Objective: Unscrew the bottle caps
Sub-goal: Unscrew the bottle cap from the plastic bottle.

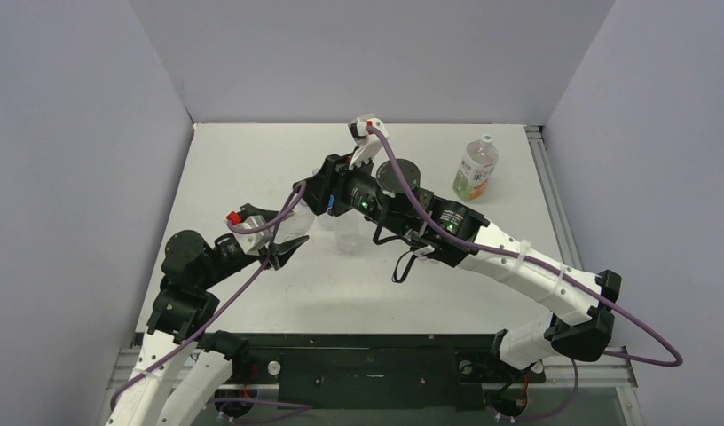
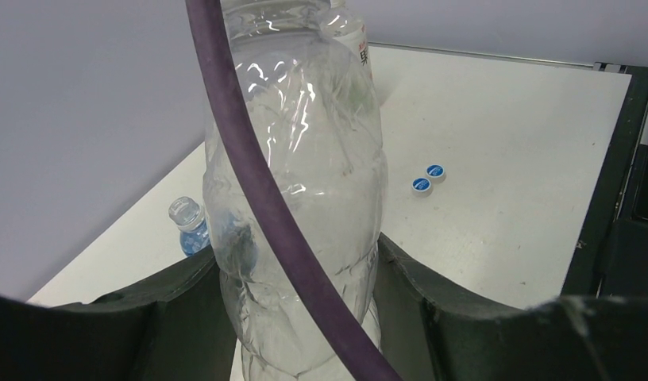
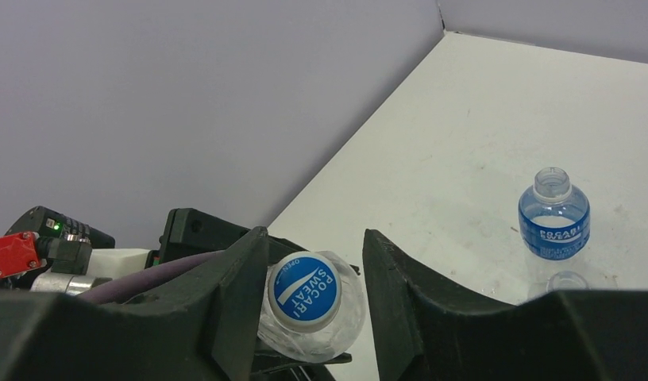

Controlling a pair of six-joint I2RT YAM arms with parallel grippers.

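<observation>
Purple cable [image 2: 257,182] crosses the left wrist view in front of a plain bottle [image 2: 305,159]. This bottle stands upright, pinched at its body by the left claw [image 2: 297,278]. Its blue cap [image 3: 305,291] sits on the neck. The right claw [image 3: 314,246] straddles that cap, spread, with a gap at one finger. Two loose blue caps [image 2: 420,184] lie just beside each other on the table [image 2: 503,119]. One blue-labelled bottle [image 3: 553,222] stands uncapped. One orange-and-green-labelled bottle [image 1: 476,169], white cap [image 1: 487,138] on, stands well apart.
</observation>
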